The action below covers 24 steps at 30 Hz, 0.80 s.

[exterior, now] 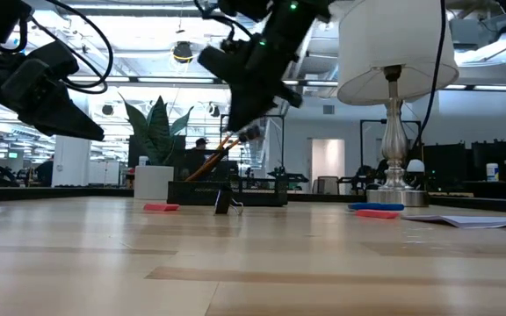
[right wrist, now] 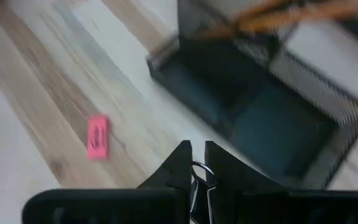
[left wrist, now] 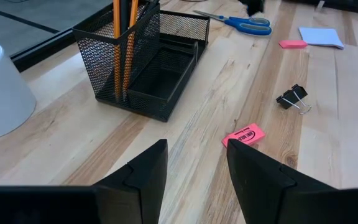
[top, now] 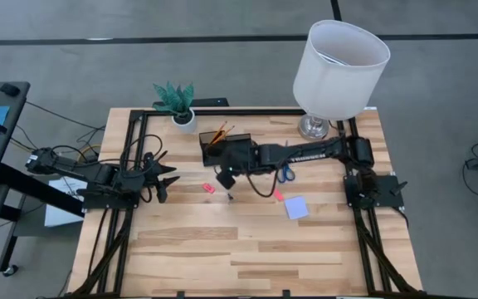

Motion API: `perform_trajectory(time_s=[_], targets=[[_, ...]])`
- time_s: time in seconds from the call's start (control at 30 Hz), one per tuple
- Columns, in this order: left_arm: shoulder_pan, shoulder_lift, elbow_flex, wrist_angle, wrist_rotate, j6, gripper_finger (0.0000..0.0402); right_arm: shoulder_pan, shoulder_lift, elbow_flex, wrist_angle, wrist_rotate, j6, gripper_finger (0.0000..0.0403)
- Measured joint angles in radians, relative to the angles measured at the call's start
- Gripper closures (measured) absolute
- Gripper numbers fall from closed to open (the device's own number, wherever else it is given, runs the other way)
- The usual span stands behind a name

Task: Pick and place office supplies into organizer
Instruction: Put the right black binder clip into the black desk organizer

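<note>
The black mesh organizer (top: 222, 143) (left wrist: 148, 62) stands on the table's far middle, with two orange pencils (left wrist: 117, 43) upright in its cup. On the wood lie a pink eraser (top: 208, 188) (left wrist: 243, 134), a tiny black clip (top: 231, 197) (left wrist: 293, 98), blue-handled scissors (top: 286, 173), a second small pink piece (top: 278, 195) and the pale blue note pad (top: 296, 208). My right gripper (top: 225, 176) (right wrist: 197, 152) hangs in the air just near of the organizer, slanting down toward the clip (right wrist: 201, 177), its fingers a narrow gap apart. My left gripper (top: 166, 178) (left wrist: 196, 149) waits open at the left.
A white lamp (top: 338, 66) stands at the far right corner and a white plant pot (top: 181, 116) at the far left of the organizer. Black frame rails run along both table sides. Bare wood fills the near half of the table.
</note>
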Motion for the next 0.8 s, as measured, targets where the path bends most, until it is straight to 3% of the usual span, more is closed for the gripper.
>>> perform_trajectory(time_s=[0.1,0.5,0.8], targets=[[0.000,0.000,0.000,0.000,0.000,0.000,0.0242,-0.033,0.000,0.008,0.071,-0.041,-0.052,0.0401],[0.000,0.000,0.000,0.000,0.000,0.000,0.0242,-0.117,0.000,0.009,0.273,-0.179,-0.130,0.0400],[0.000,0.000,0.000,0.000,0.000,0.000,0.0242,-0.133,0.000,0.009,0.298,-0.224,-0.158,0.0401]])
